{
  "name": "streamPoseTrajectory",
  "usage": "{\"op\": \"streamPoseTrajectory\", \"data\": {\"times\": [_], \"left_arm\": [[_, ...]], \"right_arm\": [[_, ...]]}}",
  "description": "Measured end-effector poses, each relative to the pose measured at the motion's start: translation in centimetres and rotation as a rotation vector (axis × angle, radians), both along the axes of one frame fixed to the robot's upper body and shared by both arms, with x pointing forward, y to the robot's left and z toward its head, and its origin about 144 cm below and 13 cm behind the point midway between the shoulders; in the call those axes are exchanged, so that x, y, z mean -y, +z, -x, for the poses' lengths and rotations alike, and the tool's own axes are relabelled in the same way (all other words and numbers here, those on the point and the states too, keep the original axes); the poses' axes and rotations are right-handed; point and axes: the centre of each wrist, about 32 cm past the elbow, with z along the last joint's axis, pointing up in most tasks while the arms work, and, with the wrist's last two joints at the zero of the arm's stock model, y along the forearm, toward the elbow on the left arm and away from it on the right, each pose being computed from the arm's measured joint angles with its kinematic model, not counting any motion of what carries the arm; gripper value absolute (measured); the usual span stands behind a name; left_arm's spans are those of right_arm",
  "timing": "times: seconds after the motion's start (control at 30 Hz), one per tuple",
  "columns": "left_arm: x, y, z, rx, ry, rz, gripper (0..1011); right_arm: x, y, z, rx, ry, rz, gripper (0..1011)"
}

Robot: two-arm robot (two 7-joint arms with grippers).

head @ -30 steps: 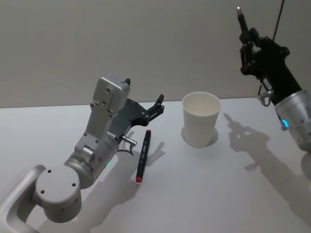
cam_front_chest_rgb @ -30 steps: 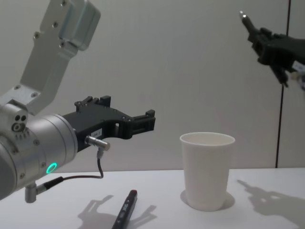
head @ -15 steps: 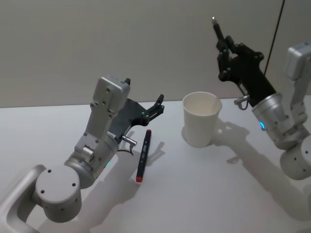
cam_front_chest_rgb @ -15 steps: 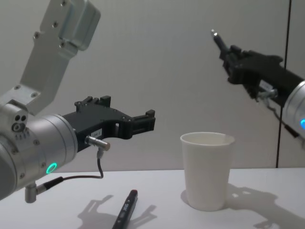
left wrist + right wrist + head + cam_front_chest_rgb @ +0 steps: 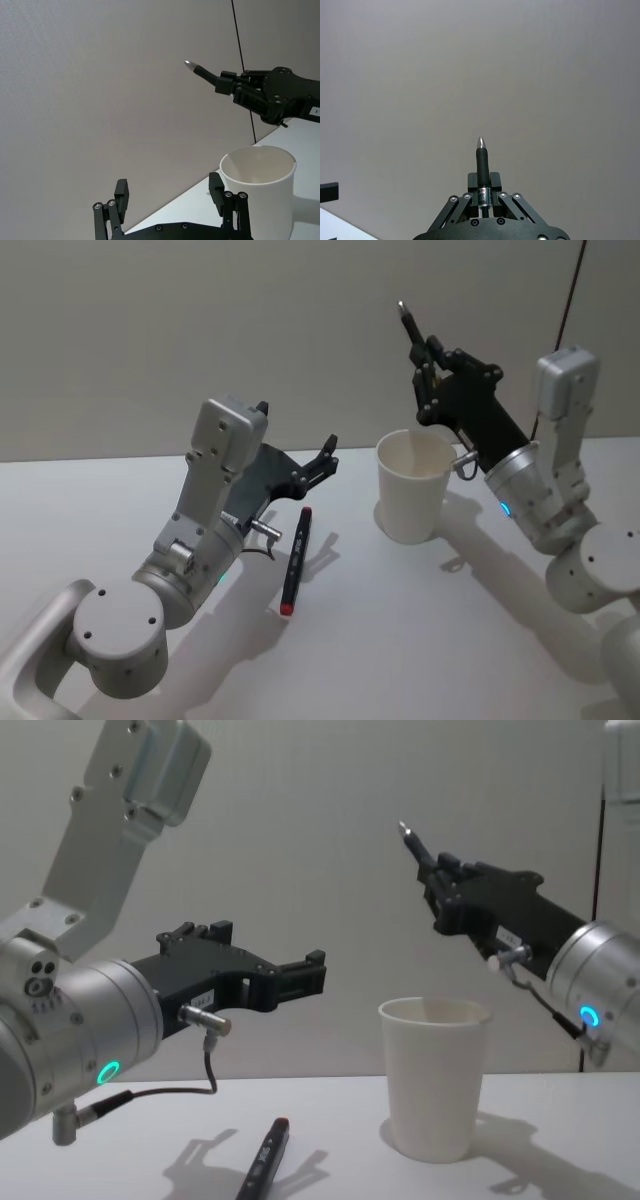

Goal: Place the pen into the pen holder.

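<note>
A dark pen (image 5: 409, 328) with a silver tip slants up to the left in my right gripper (image 5: 428, 375), which is shut on its lower part. They hang above the back rim of the pen holder (image 5: 412, 490), a white paper cup standing on the table. The chest view shows this pen (image 5: 410, 840) and right gripper (image 5: 441, 878) above the cup (image 5: 433, 1080). The right wrist view has the pen (image 5: 481, 165) clamped between the fingers. My left gripper (image 5: 326, 453) hovers open to the cup's left, above a second black pen (image 5: 295, 560) with a red end lying on the table.
The white table (image 5: 420, 640) runs to a plain grey wall. In the left wrist view the cup stands right of the open left fingers (image 5: 120, 192), with the right gripper (image 5: 235, 87) beyond it. My right arm's body (image 5: 570, 540) stands right of the cup.
My right arm has swung left and down with the pen, from high at the right to just above the cup. The left arm and the pen on the table have not moved.
</note>
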Motion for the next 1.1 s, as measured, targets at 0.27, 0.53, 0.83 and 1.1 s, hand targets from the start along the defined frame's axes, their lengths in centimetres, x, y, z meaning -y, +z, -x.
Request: {"op": "streamPoseTrajectory", "data": {"times": [0.27,0.53,0.83,1.1], "left_arm": [[0.0,0.0,0.0,0.0,0.0,0.0,998],[0.0,0.0,0.0,0.0,0.0,0.0,998],[0.0,0.0,0.0,0.0,0.0,0.0,998],[0.0,0.0,0.0,0.0,0.0,0.0,998]], "right_arm": [[-0.4,-0.8,0.0,-0.016,0.001,0.019,134],[-0.7,-1.3,0.2,-0.026,-0.004,0.03,134],[-0.9,-1.6,0.4,-0.034,-0.008,0.041,153],[-0.9,-1.8,0.5,-0.038,-0.011,0.046,378]]}}
